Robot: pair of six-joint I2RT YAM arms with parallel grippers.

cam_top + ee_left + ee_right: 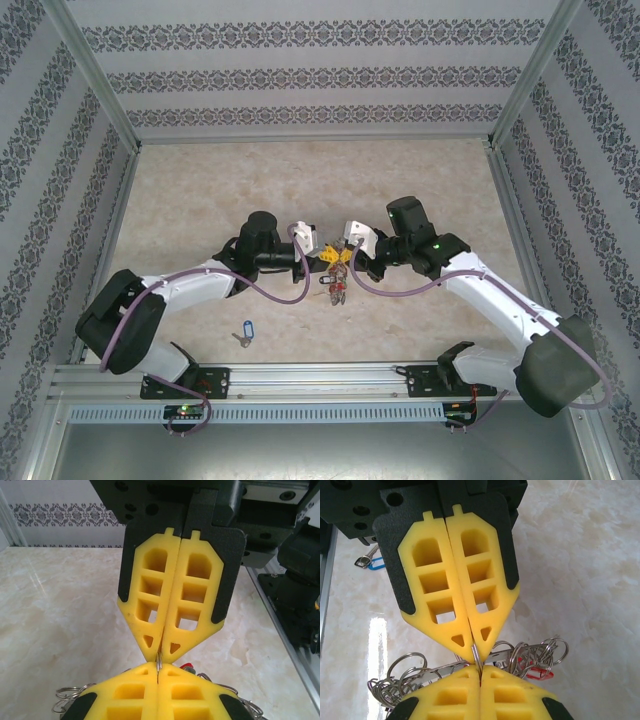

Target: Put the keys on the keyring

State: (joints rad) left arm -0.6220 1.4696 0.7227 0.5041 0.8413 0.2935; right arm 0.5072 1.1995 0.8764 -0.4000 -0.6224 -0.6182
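Between both clamped jaws, the keyring (495,656) is mostly hidden.

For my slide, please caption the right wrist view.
Left end effector and right end effector, both shut, pinch the keyring together; a blue-tagged key lies apart.

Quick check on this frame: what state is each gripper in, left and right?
Left gripper: closed, pinching the keyring.
Right gripper: closed, pinching the same keyring.
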